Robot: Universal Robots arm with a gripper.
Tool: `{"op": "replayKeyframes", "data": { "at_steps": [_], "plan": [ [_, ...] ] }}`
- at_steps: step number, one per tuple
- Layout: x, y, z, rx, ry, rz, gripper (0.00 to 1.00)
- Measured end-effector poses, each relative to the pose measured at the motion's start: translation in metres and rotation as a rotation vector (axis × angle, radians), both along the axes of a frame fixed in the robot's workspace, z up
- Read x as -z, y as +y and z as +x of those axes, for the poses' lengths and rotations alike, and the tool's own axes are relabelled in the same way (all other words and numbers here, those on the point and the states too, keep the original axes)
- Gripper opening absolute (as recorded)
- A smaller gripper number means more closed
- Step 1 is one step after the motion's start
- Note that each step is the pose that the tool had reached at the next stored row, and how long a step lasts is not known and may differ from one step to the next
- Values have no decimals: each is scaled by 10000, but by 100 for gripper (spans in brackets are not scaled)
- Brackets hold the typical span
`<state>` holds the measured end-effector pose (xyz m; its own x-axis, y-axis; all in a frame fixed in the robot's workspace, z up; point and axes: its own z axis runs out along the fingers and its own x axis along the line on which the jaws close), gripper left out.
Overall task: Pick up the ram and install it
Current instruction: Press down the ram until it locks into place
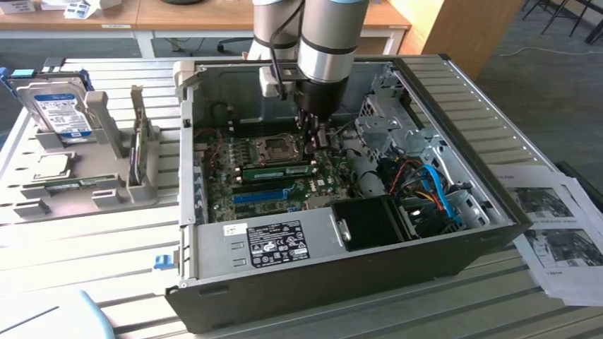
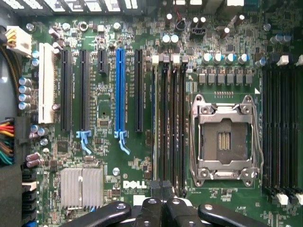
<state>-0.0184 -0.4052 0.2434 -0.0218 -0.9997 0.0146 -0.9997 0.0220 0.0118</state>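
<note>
1. The installing step is judged to be in hand: the long, thin green circuit-board ram stick point(image 1: 279, 171) is seen lying along a slot on the green motherboard point(image 1: 247, 201) inside the open dark metal computer case point(image 1: 311, 282), between the square metal processor socket point(image 1: 278, 147) and the long bright-blue slot strip point(image 1: 260, 195).
2. In the wrist view the ram stick point(image 2: 155, 132) is seen edge-on, as a thin strip standing in the slot beside the black bare memory slots point(image 2: 173, 127).
3. The black claw point(image 2: 163, 189) is fully closed, its two fingertips point(image 2: 157, 187) are pressed together, and nothing is held between them.
4. The closed tips are placed just over the near end of the ram stick; whether they touch it cannot be told.
5. It is judged that a straight downward press is called for, so that the stick is seated evenly; whether it is already fully seated cannot be told.
</note>
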Motion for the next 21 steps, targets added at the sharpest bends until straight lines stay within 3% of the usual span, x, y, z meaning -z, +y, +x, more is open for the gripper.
{"op": "replayKeyframes", "data": {
  "at_steps": [21],
  "plan": [
    [0,0,-360,0,-4,0,9]
  ]
}}
